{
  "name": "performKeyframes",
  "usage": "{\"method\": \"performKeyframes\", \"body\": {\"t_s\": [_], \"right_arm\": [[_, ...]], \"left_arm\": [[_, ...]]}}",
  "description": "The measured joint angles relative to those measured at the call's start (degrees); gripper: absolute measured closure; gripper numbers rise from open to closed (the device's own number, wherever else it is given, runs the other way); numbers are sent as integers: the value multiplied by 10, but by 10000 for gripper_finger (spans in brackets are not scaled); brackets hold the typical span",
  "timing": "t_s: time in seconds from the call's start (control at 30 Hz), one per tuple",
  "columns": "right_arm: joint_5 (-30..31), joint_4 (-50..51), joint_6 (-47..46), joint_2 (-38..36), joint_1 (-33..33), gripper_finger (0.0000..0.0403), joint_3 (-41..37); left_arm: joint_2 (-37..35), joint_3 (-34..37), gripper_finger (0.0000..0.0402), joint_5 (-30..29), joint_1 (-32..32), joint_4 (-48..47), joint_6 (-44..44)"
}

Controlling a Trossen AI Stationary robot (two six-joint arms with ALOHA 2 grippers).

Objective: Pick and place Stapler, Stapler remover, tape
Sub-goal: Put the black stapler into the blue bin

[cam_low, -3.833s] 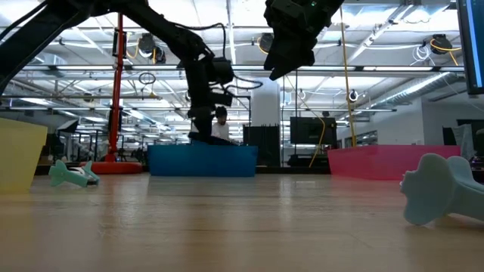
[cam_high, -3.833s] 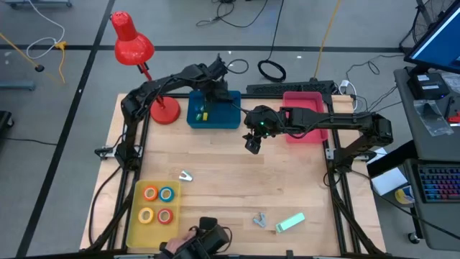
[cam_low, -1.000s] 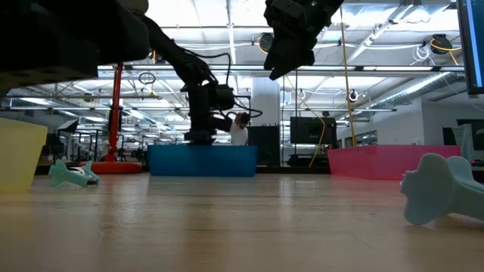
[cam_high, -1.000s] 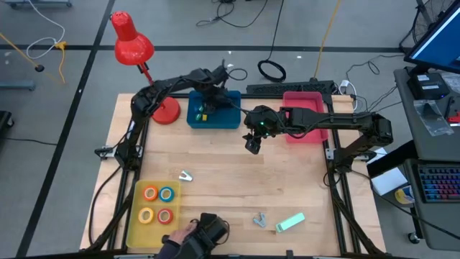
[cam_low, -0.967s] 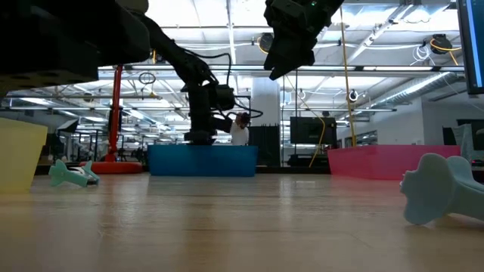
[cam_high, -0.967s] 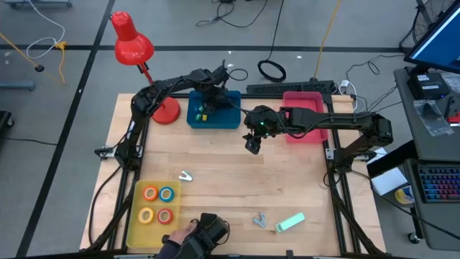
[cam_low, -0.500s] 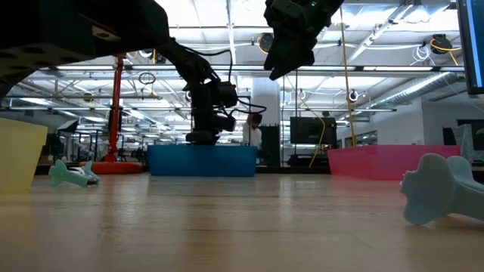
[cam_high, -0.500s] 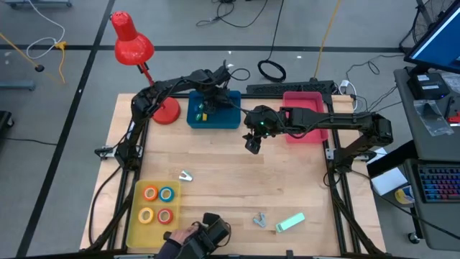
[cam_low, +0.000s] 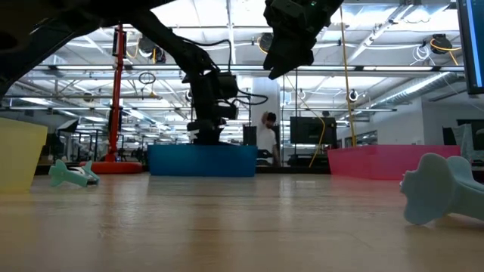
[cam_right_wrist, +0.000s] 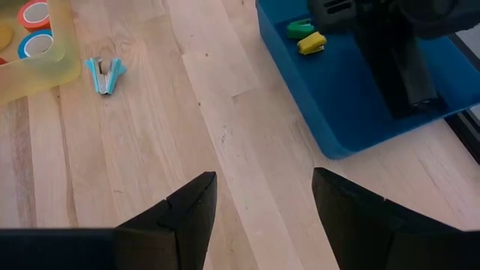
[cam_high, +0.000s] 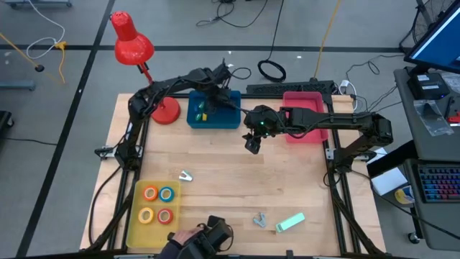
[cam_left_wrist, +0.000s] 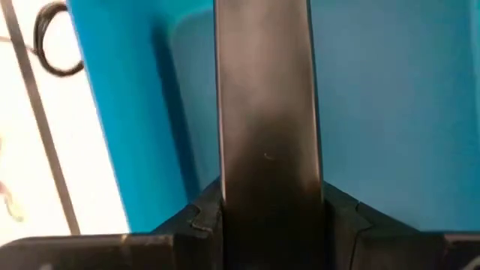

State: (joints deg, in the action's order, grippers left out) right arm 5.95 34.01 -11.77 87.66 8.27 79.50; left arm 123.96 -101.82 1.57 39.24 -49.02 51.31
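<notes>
Left jaws: part shut; the left wrist view shows a dark bar between the fingers. They hang over the blue bin (cam_high: 215, 124), low above its floor.
Right jaws: wide apart and empty, fingers (cam_right_wrist: 191, 206) well clear of each other. They hang above bare tabletop (cam_high: 287, 180), just off the near right corner of the blue bin.
Left arm (cam_high: 169, 85): reaches in from the left edge of the tabletop to the far edge.
Right arm (cam_high: 345, 121): stretches from the right edge across the pink bin (cam_high: 305, 99) towards the middle.
Blue bin: at the far edge, left of the middle; a green bit (cam_right_wrist: 301, 28) and a yellow bit (cam_right_wrist: 311, 43) lie inside.
Pink bin: at the far edge, right of the blue bin.
Tape: four rolls in the yellow tray (cam_high: 134, 216) at the near left corner: orange (cam_high: 150, 193) and blue (cam_high: 167, 193) on the far side, yellow (cam_high: 146, 215) and red (cam_high: 165, 215) on the near side.
Stapler remover (cam_high: 185, 175): on the tabletop, just beyond the far right corner of the tray.
Stapler (cam_high: 290, 222): mint green, lying near the near edge, right of the middle.
Grey item (cam_high: 259, 219): just left of the stapler; too small to tell what it is.
Lamp (cam_high: 133, 43): red, its base at the far left corner.
Hand (cam_high: 188, 239): a person's, at the near edge beside the tray, with a dark object (cam_high: 215, 234).
</notes>
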Motion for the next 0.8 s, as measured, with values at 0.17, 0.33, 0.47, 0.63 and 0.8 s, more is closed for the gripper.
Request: {"method": "performKeyframes", "body": {"t_s": [0.17, 0.33, 0.47, 0.63, 0.8], "right_arm": [[0, -1, -1, 0, 0, 190, 0], [0, -1, -1, 0, 0, 190, 0], [0, 0, 3, 0, 0, 190, 0], [0, 0, 5, 0, 0, 190, 0], [-1, 0, 5, 0, 0, 190, 0]], "left_arm": [[1, 0, 270, 18, 1, 35, 9], [7, 0, 270, 19, 8, 32, 11], [11, 0, 270, 20, 11, 33, 9], [29, 0, 270, 27, 14, 34, 6], [39, 0, 262, 13, 14, 38, 6]]}}
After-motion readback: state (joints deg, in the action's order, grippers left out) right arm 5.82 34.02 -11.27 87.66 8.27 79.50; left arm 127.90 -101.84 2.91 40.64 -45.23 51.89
